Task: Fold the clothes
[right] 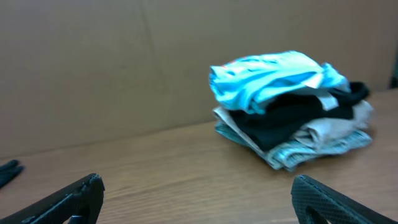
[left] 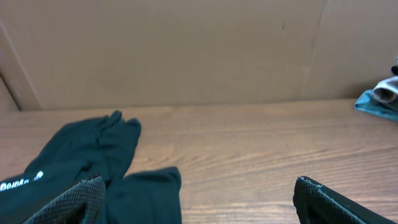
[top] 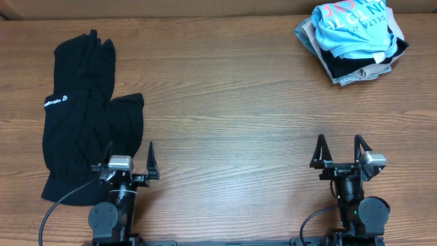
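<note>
Overhead: a black garment [top: 78,116] lies spread on the table [top: 225,102] at 9 o'clock, and a pile [top: 354,41] sits at 1 o'clock. The left end effector [top: 130,154] at 7 o'clock and the right end effector [top: 339,147] at 5 o'clock both gape, empty.
Left wrist: the garment [left: 93,155] lies at 8 o'clock.
Right wrist: the pile [right: 292,106] sits at 3 o'clock.

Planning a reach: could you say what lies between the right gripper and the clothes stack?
Overhead, only bare brown wooden table separates right gripper from blue-topped clothes stack.
</note>
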Controlling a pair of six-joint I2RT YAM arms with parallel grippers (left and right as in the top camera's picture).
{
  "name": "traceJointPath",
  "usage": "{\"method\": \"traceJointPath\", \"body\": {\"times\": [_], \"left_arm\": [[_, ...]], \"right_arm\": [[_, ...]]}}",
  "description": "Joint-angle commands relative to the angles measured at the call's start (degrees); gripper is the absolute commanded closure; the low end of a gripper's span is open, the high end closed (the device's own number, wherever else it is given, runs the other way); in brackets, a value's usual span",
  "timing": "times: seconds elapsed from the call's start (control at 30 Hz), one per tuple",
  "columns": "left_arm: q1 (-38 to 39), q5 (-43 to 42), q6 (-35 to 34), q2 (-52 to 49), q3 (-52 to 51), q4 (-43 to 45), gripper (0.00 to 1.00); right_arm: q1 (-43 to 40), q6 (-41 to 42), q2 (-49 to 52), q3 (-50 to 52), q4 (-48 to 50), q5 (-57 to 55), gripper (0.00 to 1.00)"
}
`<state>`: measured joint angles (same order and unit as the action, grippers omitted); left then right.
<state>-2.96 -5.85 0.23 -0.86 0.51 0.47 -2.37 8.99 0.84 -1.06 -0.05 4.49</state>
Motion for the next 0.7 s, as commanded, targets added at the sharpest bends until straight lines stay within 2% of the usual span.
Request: {"method": "traceJointPath", "body": {"times": [0.0, 0.17, 0.37, 0.67], "left_arm": [[0.4, -2.1, 1.1, 0.6, -0.2, 2.1, 0.0], [0.3, -4.4, 1.1, 0.6, 0.9, 3.1, 0.0], [0.3, -6.7, 3.5, -0.3, 7.2, -4.1, 0.0], [0.3, -7.2, 7.0, -13.6, 20.3, -11.1, 0.0]], "right_arm": [[-0.3, 0.0, -0.7, 0.6, 1.7, 4.7, 0.0], [-0.3, 0.0, -0.7, -1.4, 2.5, 8.7, 0.0], [-0.3, 1.5, 0.7, -7.0, 1.0, 9.4, 0.0], [-0.3, 1.4, 14.7, -17.6, -0.7, 16.0, 0.0]]}}
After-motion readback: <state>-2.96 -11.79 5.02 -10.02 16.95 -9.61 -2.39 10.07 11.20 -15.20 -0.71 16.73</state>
